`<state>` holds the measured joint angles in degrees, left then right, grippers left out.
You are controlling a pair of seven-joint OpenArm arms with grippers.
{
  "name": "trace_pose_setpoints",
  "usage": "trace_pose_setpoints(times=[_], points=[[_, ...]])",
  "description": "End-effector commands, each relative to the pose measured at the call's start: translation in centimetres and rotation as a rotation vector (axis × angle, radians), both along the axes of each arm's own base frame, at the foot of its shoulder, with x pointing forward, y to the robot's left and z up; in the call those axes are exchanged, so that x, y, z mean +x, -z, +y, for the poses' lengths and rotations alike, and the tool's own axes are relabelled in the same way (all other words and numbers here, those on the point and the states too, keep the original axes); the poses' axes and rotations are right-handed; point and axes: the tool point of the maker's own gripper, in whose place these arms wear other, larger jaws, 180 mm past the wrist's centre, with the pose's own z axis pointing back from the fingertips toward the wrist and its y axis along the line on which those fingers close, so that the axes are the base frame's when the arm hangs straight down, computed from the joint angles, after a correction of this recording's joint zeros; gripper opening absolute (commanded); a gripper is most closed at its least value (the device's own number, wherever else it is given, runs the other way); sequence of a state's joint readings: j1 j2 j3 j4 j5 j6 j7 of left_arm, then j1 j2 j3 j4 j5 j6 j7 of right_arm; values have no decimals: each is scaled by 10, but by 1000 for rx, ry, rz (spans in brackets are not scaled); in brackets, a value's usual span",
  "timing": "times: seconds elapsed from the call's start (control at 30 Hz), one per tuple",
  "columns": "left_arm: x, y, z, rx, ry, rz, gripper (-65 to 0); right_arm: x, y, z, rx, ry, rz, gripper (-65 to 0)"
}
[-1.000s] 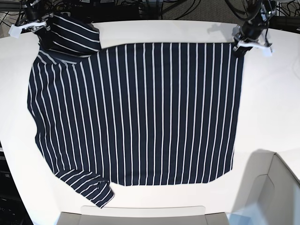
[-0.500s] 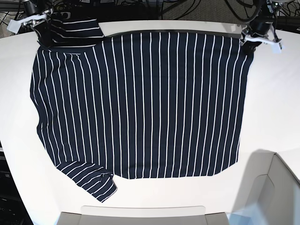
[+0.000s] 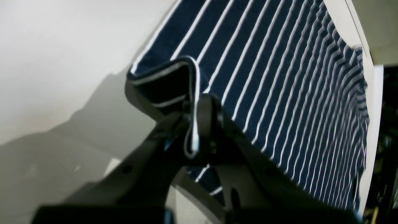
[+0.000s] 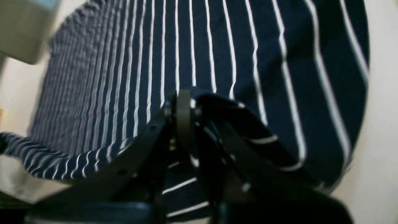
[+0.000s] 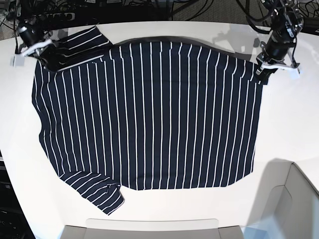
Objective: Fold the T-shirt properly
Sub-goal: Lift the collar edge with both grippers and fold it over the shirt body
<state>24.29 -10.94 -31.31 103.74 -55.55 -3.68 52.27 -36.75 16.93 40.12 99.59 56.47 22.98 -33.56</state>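
White table (image 5: 294, 114) carries the T-shirt (image 5: 149, 114), spread flat across most of its top, stripes running front to back, one sleeve folded over at the near corner on my right side. My left gripper (image 5: 264, 67) is clamped on the far corner of the cloth; my right gripper (image 5: 44, 56) is likewise closed on a pinch at the opposite far corner.

Hidden: T-shirt (image 3: 279, 77) corner inside left gripper (image 3: 199, 124); blurred: far stripes; cut off: right gripper (image 4: 186, 124) base.
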Motion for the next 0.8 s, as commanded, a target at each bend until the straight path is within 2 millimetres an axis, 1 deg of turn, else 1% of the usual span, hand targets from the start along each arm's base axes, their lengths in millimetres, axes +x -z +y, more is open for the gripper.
trace_pose_setpoints(times=[0.0, 0.1, 0.17, 0.27, 0.33, 0.43, 0.53, 0.6, 0.63, 0.73, 0.77], points=[[5, -8, 5, 12, -15, -24, -650, 12, -19, -7, -49, -14, -56, -650], [16, -13, 7, -1, -41, -42, -650, 29, -24, -19, -158, -17, -29, -650], [25, -17, 8, -7, -55, -59, -650, 37, -25, -27, -211, -12, -8, -650], [36, -23, 11, -15, -78, -79, -650, 54, -28, -34, -277, -16, 11, -650], [45, -22, 9, -32, -84, -82, -650, 62, -29, -35, -302, -18, 13, -650], [62, -15, -2, -75, -77, -73, -650, 75, -33, -33, -336, -27, 3, -650], [76, -13, -5, -104, -88, -77, -650, 86, -38, -35, -371, -25, -9, -650], [83, -11, -3, -117, -96, -78, -650, 91, -40, -34, -385, -28, -13, -650], [86, -9, -2, -126, -101, -76, -650, 94, -39, -33, -388, -31, -10, -650], [96, -7, 8, -123, -107, -70, -650, 104, -34, -33, -415, -38, 3, -650], [101, -6, 8, -119, -98, -69, -650, 108, -31, -33, -429, -43, 13, -650]])
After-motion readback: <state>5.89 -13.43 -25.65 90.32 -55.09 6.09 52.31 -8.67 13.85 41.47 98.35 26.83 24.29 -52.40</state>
